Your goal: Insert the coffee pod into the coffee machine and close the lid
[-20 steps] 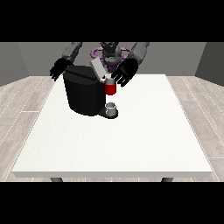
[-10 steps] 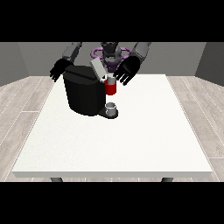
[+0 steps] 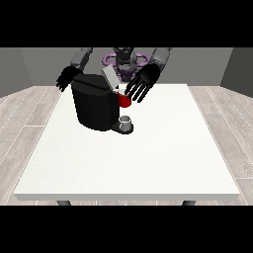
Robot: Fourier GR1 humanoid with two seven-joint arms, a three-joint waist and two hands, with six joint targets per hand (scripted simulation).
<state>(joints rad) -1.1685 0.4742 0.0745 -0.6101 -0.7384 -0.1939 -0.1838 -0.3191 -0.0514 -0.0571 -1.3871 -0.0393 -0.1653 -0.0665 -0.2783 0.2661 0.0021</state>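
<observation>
A black coffee machine (image 3: pixel 94 106) stands on the white table (image 3: pixel 148 153) at its back left. Its grey lid (image 3: pixel 109 77) is tilted up at the top. A red part (image 3: pixel 123 101) shows at the machine's front right, just under the lid. A small grey cup (image 3: pixel 126 121) sits on the machine's base. The hand at the view's right (image 3: pixel 143 81) hovers with spread, straight fingers over the red part and holds nothing visible. The hand at the view's left (image 3: pixel 66 77) hangs open behind the machine's top left corner. I cannot make out a separate coffee pod.
The robot's torso (image 3: pixel 124 62) stands behind the table's far edge. The machine takes up the back left; bare table surface stretches to the front and right. Wooden floor (image 3: pixel 227 118) surrounds the table.
The hand at the view's right has straightened its fingers over the red part. The machine, lid and other hand stay as they were.
</observation>
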